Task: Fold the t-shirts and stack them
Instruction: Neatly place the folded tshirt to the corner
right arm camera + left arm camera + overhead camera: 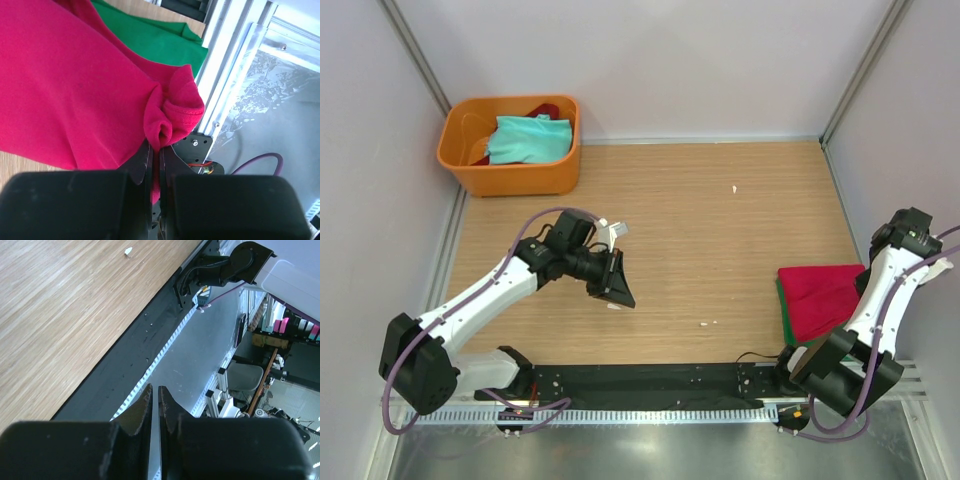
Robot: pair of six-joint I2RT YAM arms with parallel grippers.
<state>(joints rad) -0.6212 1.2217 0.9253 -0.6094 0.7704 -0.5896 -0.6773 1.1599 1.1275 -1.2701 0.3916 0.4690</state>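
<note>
The bright red soft cloth t-shirt (75,85) lies folded on top of the dark green cloth t-shirt (155,40) at the right side of the wooden worktop (720,230), close to the near edge. In the top view only a strip of green shows along its left side. The right arm (880,290) reaches down over this stack. Seen from the right wrist, the right jaws are closed on a bunched fold at the hem of the red shirt, near the metal rail.

The left arm (490,290) hangs over the bare wood, left of centre. The left jaws are all but closed, with a thin slit between them, and they hold nothing. They point towards the near edge and the right arm's base.

The pale teal cloth t-shirt (528,138) lies crumpled in the orange plastic tub (515,178) at the far left corner. As far as its crumpling lets one judge, its long axis runs roughly left to right across the tub.

Two shirts look stacked and the teal one is probably next. It lies to the far left of the left jaws, behind the way they now face, and well apart from the right arm. The left arm is clearly the nearer, but it would have to turn round and open its jaws before reaching into the tub.
</note>
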